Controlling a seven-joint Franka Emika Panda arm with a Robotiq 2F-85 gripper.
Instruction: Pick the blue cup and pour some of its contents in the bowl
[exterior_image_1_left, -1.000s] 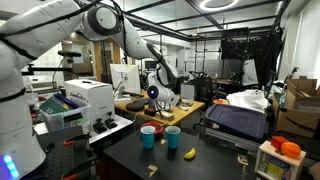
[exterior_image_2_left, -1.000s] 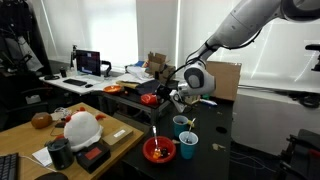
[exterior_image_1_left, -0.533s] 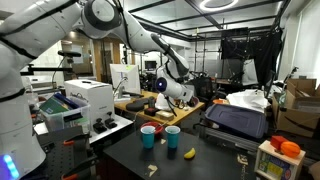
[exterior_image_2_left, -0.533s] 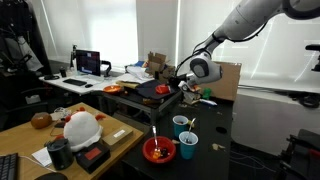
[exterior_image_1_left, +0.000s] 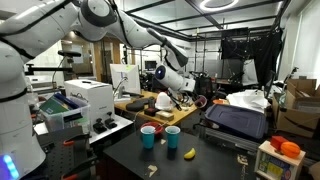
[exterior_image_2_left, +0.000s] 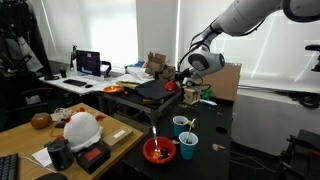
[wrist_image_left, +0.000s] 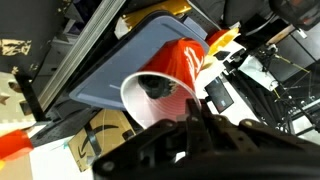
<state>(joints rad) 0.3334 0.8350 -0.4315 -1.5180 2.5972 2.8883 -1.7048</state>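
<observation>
Red cup (wrist_image_left: 172, 72) pinched at the rim by the claw (wrist_image_left: 192, 115), jaws clamped tight on its wall, white inside tipped toward the wrist camera. Held up in the air, well apart from the table (exterior_image_1_left: 125, 160). Blue cup (exterior_image_2_left: 188, 146) upright on that table, untouched, just beside the bowl (exterior_image_2_left: 160, 150), with a paler cup (exterior_image_2_left: 181, 125) close behind. Dark print on cardboard (wrist_image_left: 110, 135) below the claw, too blurred to read.

your two far cameras look across the black table (exterior_image_1_left: 215, 165) (exterior_image_2_left: 212, 140) from different sides, and both see the arm (exterior_image_1_left: 128, 28) (exterior_image_2_left: 245, 15). your wrist camera sits very close to the red cup (wrist_image_left: 175, 75).
</observation>
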